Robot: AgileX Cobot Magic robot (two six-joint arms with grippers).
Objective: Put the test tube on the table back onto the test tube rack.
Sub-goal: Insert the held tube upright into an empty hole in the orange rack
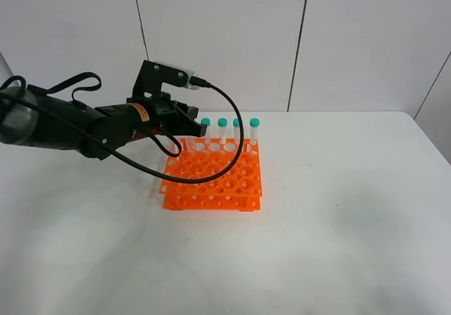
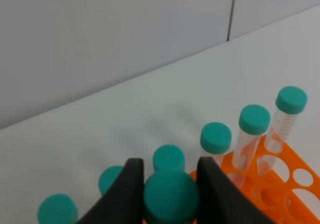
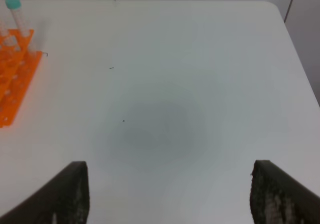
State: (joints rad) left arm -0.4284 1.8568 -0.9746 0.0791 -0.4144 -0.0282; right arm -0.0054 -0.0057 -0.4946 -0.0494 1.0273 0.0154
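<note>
Test tube (image 2: 171, 200) seemingly upright, cap up, in left gripper (image 2: 171, 173).

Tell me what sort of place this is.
Probably a lab-style robot test bench: an orange rack of teal-capped tubes stands on a plain white table, backed by blank panelled walls, with a robot arm reaching to it.

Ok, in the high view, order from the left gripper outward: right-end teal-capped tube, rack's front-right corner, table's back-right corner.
1. The right-end tube, along the back row from the left gripper.
2. Front-right corner of the test tube rack, toward the camera.
3. Back-right corner of the table, far right by the wall.
</note>
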